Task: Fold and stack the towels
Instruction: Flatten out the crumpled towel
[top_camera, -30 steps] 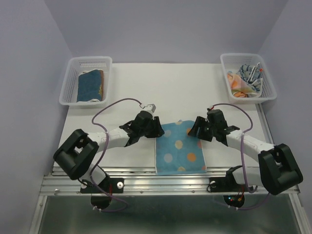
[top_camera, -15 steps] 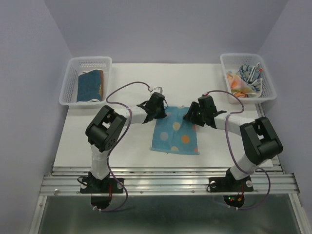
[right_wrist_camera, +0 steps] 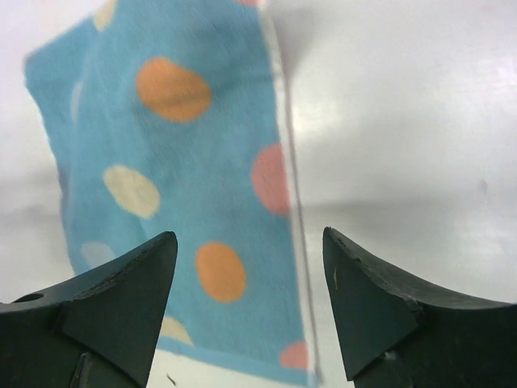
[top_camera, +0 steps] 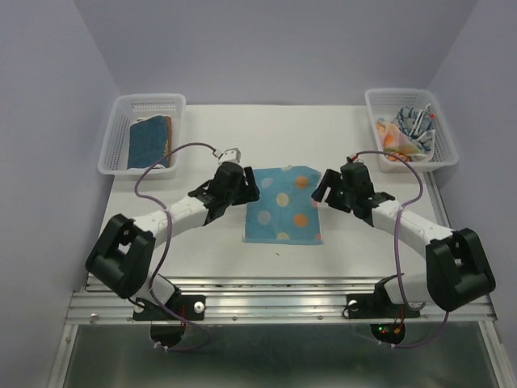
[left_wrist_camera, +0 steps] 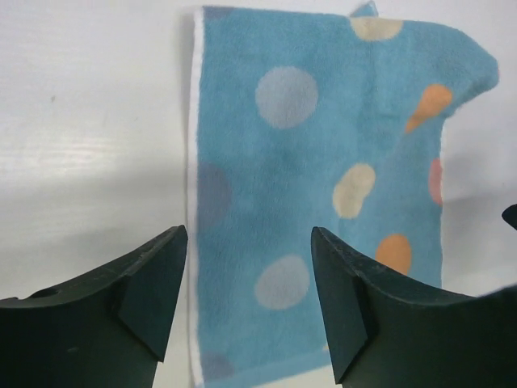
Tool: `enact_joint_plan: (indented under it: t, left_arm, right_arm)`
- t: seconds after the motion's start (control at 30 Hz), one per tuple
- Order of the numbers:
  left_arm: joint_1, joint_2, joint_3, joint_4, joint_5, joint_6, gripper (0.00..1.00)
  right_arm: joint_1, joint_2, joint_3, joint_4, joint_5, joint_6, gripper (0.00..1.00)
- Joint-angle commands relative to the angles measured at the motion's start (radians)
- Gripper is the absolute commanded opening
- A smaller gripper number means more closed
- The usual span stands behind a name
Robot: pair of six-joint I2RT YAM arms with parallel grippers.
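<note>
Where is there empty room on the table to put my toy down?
Two bare patches of table: the far strip between the left basket and right basket, and the near strip between the polka-dot towel and the metal rail. The middle is crowded: the left gripper and right gripper flank the towel, both open.

White arms (top_camera: pixel 179 217) carry black joints (top_camera: pixel 121 255), purple cables (top_camera: pixel 138 184)

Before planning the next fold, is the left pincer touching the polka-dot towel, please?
Cannot tell. The left wrist view shows the left pincer open near the flat polka-dot towel, but neither contact nor a gap plainly.
</note>
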Motion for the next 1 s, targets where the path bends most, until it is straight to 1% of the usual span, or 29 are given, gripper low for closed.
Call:
enact_joint_plan:
  t: [0.0, 0.1, 0.17, 0.2, 0.23, 0.27, 0.33, 0.37, 0.5, 0.6, 0.67, 0.77, 0.83, 0.87, 0.93, 0.97]
  left_arm:
    - [-0.009, -0.176, -0.156, -0.050, -0.035, -0.093, 0.74]
    - [-0.037, -0.267, -0.255, -0.107, -0.028, -0.169, 0.74]
    - [-0.055, -0.313, -0.317, -0.110, 0.013, -0.199, 0.74]
    - [-0.081, -0.324, -0.334, -0.110, 0.025, -0.206, 0.74]
    - [-0.093, -0.330, -0.343, -0.110, 0.031, -0.211, 0.74]
    - [-0.115, -0.337, -0.354, -0.136, 0.028, -0.217, 0.74]
    - [-0.133, -0.339, -0.356, -0.158, 0.013, -0.232, 0.74]
    - [-0.143, -0.339, -0.357, -0.158, 0.005, -0.236, 0.74]
    - [-0.179, -0.293, -0.353, -0.163, -0.014, -0.249, 0.73]
    - [-0.201, -0.239, -0.334, -0.170, -0.044, -0.266, 0.68]
    - [-0.221, -0.212, -0.319, -0.179, -0.056, -0.268, 0.62]
    - [-0.245, -0.172, -0.297, -0.221, -0.116, -0.298, 0.59]
    - [-0.253, -0.137, -0.290, -0.227, -0.123, -0.303, 0.54]
    - [-0.253, -0.117, -0.282, -0.229, -0.123, -0.302, 0.44]
    - [-0.258, -0.101, -0.277, -0.239, -0.130, -0.308, 0.36]
    - [-0.259, -0.098, -0.277, -0.239, -0.134, -0.311, 0.34]
  right_arm:
    - [0.026, -0.137, -0.140, -0.106, -0.025, 0.022, 0.77]
    - [0.099, -0.203, -0.174, -0.179, -0.002, 0.059, 0.76]
    - [0.168, -0.206, -0.165, -0.216, 0.034, 0.076, 0.76]
    - [0.211, -0.200, -0.160, -0.253, 0.050, 0.088, 0.76]
    - [0.212, -0.195, -0.154, -0.270, 0.073, 0.099, 0.76]
    - [0.246, -0.180, -0.149, -0.292, 0.107, 0.121, 0.73]
    - [0.271, -0.169, -0.149, -0.304, 0.130, 0.143, 0.72]
    - [0.294, -0.168, -0.155, -0.306, 0.147, 0.157, 0.69]
    - [0.316, -0.171, -0.169, -0.321, 0.173, 0.192, 0.68]
    - [0.316, -0.186, -0.169, -0.344, 0.193, 0.198, 0.68]
    - [0.316, -0.197, -0.172, -0.358, 0.204, 0.201, 0.68]
    - [0.317, -0.209, -0.184, -0.367, 0.199, 0.203, 0.68]
    - [0.316, -0.214, -0.186, -0.364, 0.199, 0.198, 0.68]
    - [0.316, -0.215, -0.186, -0.365, 0.206, 0.198, 0.68]
    - [0.316, -0.215, -0.187, -0.364, 0.206, 0.197, 0.68]
    - [0.316, -0.215, -0.192, -0.361, 0.201, 0.195, 0.68]
